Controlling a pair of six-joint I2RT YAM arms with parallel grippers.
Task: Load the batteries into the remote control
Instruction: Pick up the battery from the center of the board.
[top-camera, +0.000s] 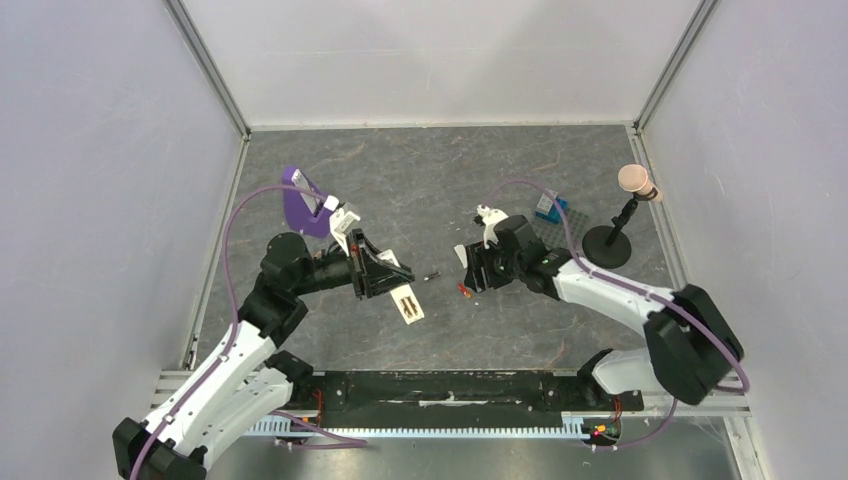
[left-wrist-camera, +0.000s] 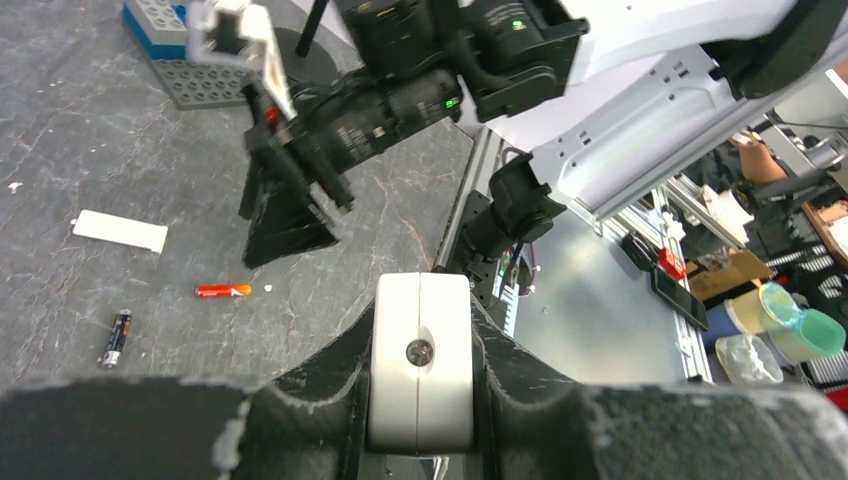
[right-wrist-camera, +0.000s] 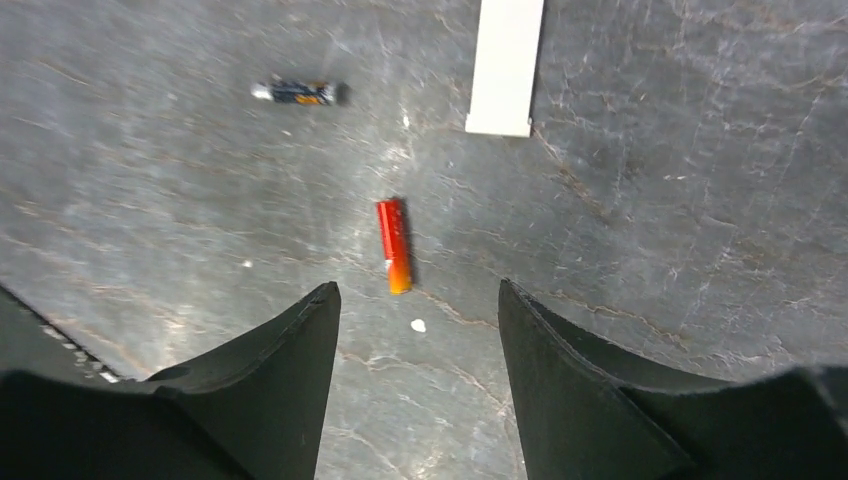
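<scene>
We see left gripper (top-camera: 383, 272) clamped partway shut on one end of remote control (top-camera: 409, 304). White bar juts out over grey table (top-camera: 430, 180), two dark slots of battery bay facing up.

Right gripper (right-wrist-camera: 415, 292) hangs with jaws well apart, nothing held, low over red-orange battery (right-wrist-camera: 394, 245) lying flat just ahead of fingertips.

Dark battery (right-wrist-camera: 298, 92) with silvery tip lies apart on table, between both grippers. Flat white strip (right-wrist-camera: 506, 65) lies near, beyond red-orange one.

Purple stand (top-camera: 300, 200) sits behind left arm.
</scene>
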